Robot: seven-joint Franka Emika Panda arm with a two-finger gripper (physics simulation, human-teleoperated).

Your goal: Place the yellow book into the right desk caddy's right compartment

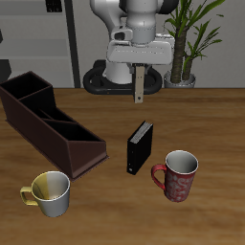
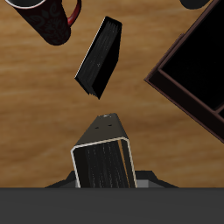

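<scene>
My gripper (image 1: 138, 69) hangs above the table's back middle, shut on the yellow book (image 1: 140, 86). The book is thin and tan and hangs upright below the fingers, clear of the table. In the wrist view the book (image 2: 103, 160) shows edge-on with its greyish edge toward the camera. The right desk caddy (image 1: 53, 122) is a long dark maroon tray lying at an angle, well off to one side of the gripper. Its wide end bay (image 1: 24, 91) is at the near front end. Part of the caddy (image 2: 194, 74) shows in the wrist view.
A thicker black book (image 1: 141, 147) stands on the table below and in front of the gripper, also in the wrist view (image 2: 99, 57). A red mug (image 1: 176, 175) stands beside it. A yellow-and-white mug (image 1: 50, 192) stands near the caddy's front end. A potted plant (image 1: 191, 38) stands at the back.
</scene>
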